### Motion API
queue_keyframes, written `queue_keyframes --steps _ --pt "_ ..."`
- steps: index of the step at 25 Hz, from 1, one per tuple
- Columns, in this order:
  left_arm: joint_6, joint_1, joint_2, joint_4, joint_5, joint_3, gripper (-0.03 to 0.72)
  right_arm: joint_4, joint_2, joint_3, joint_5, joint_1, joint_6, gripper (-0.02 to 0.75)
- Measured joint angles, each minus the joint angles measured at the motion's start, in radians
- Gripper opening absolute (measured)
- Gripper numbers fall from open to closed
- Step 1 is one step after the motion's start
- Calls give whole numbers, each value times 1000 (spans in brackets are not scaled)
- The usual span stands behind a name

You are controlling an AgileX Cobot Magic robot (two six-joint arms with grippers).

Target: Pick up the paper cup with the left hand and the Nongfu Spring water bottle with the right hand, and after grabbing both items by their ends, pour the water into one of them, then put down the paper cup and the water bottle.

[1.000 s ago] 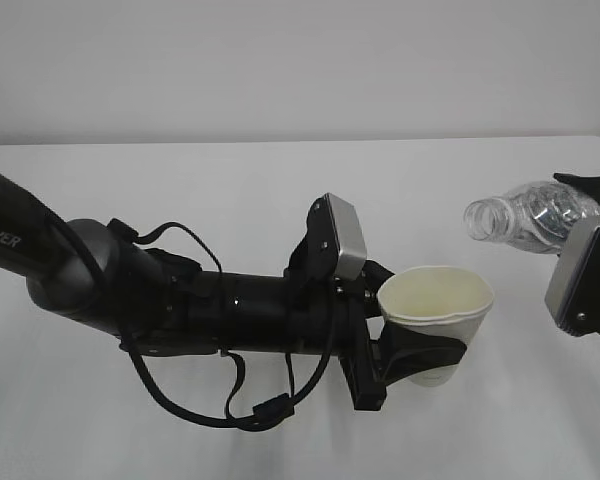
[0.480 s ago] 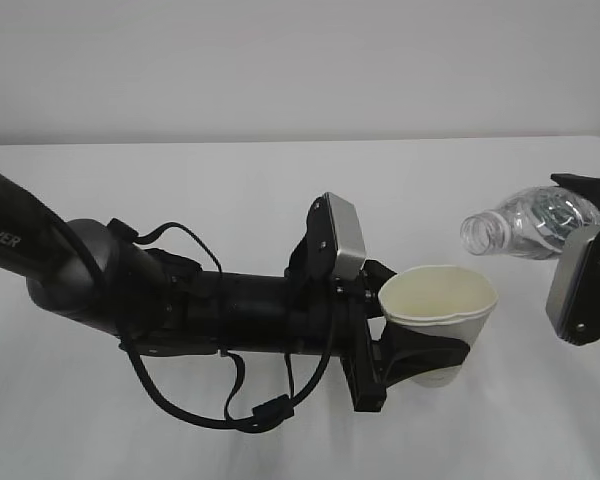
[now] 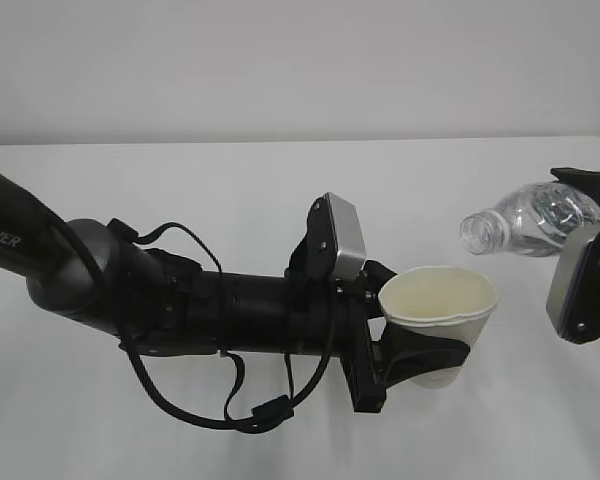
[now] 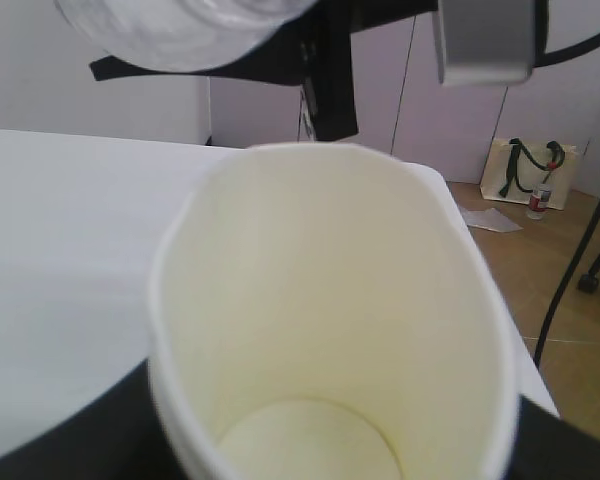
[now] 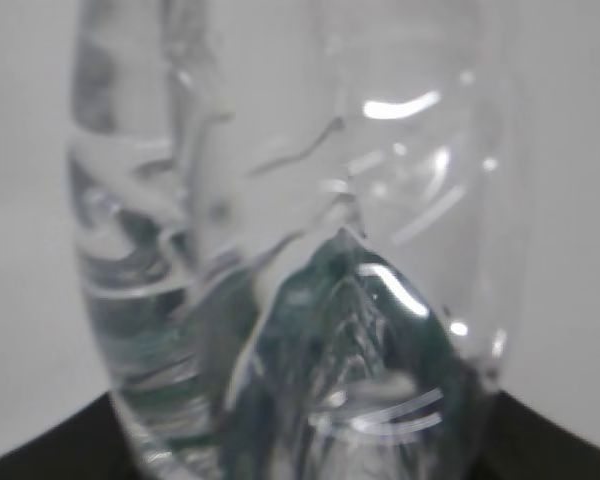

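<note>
Left end effector (image 3: 412, 362) clamps paper cup (image 3: 438, 320) upright, raised off the desk (image 3: 280, 190); cup interior looks dry. Right end effector (image 3: 592, 200) grips Nongfu Spring water bottle (image 3: 530, 220) by its base, tilted near horizontal, open mouth pointing at left end effector, up and right of the cup rim, not touching.

A lab-like room: white table (image 3: 280, 170), plain wall (image 3: 280, 60), tripod leg (image 4: 580, 250).

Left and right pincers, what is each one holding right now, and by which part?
The left pincer clamps the paper cup around its lower body. The right pincer holds the Nongfu Spring water bottle by its base end, neck pointing toward the cup.
</note>
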Motion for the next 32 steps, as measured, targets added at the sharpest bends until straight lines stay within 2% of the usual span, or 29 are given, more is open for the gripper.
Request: queue_keyframes --steps 32 --pt "0 0 0 0 0 0 420 0 0 -2 -4 0 -79 395"
